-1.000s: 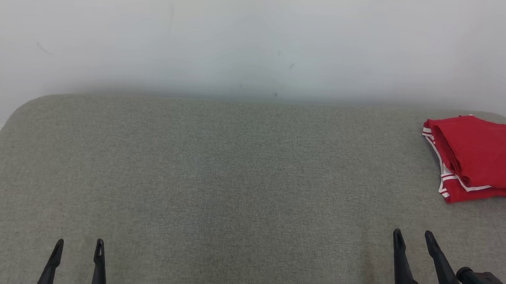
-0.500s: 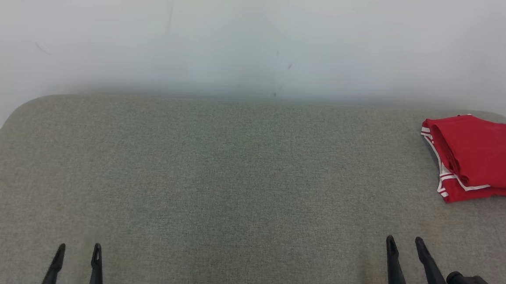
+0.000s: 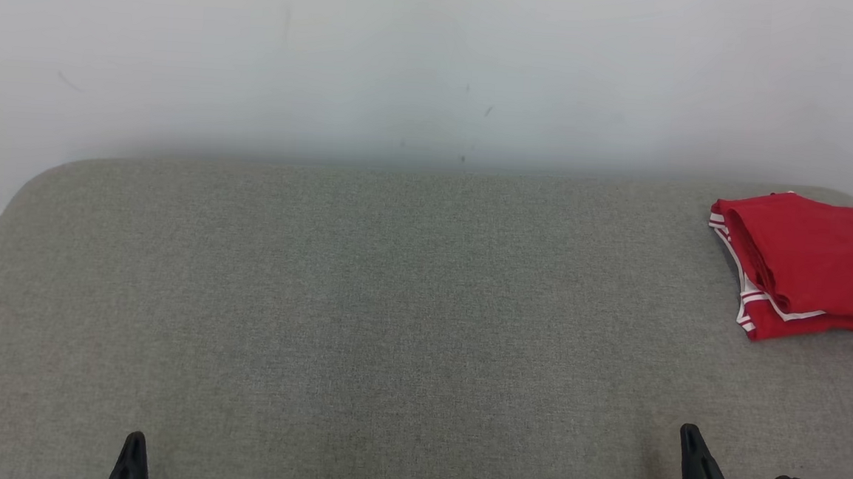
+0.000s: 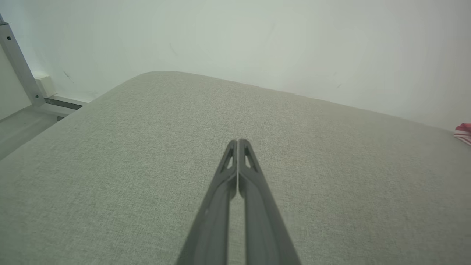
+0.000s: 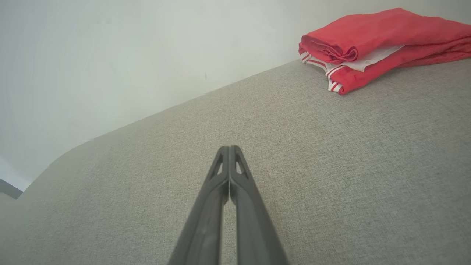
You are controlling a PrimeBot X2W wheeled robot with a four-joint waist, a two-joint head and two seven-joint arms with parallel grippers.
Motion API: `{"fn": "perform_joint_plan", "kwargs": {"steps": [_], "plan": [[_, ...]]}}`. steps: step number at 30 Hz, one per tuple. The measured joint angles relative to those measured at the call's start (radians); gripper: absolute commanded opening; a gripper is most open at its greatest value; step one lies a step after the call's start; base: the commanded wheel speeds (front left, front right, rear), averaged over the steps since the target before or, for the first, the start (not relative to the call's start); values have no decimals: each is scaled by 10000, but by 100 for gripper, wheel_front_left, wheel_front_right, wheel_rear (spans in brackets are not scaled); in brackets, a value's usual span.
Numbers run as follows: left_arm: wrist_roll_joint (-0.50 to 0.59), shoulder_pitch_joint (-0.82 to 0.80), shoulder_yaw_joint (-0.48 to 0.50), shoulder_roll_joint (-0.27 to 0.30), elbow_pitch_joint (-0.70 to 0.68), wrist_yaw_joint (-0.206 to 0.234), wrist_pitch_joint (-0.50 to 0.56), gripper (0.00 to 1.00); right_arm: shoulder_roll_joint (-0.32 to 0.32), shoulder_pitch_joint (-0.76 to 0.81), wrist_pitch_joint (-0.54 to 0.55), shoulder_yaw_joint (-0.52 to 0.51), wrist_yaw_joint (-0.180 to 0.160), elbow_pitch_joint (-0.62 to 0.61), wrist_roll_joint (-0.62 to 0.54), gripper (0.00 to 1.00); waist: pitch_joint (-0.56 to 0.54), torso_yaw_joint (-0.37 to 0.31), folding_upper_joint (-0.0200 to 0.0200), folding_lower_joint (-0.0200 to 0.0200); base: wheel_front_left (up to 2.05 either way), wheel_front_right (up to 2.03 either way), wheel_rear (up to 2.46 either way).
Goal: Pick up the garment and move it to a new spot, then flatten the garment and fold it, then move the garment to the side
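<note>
Red folded garment (image 3: pixel 810 255), white trim | woven grey tabletop (image 3: pixel 393 304) | left pincer (image 4: pixel 238 141), right pincer (image 5: pixel 229 147): tips pressed together, empty

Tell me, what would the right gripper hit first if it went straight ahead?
Probably the grey pad ahead of the right gripper, else the wall behind; depth is unclear. The garment lies off to the right, out of line.

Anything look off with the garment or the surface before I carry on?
Nothing stands out. The red garment lies folded at the far right of the grey surface, white-trimmed edges slightly uneven, no damage visible. The left gripper and right gripper are shut, empty, clear of it.
</note>
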Motion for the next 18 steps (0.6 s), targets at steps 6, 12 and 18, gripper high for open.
{"fn": "perform_joint_plan", "kwargs": {"steps": [6,12,18], "plan": [[-1093,-145,15,-35,36,-29,222,0,25,-108,234,-115,0,-40,972,0,10,-6,1,0,0,0,0],[-2167,-273,44,-81,73,-79,476,0,48,-198,449,-226,0,-67,1931,0,20,-13,0,0,0,0,0],[-3158,-430,81,-111,115,-113,706,0,75,-303,648,-326,0,-102,2778,0,30,-19,0,0,0,0,0]]}}
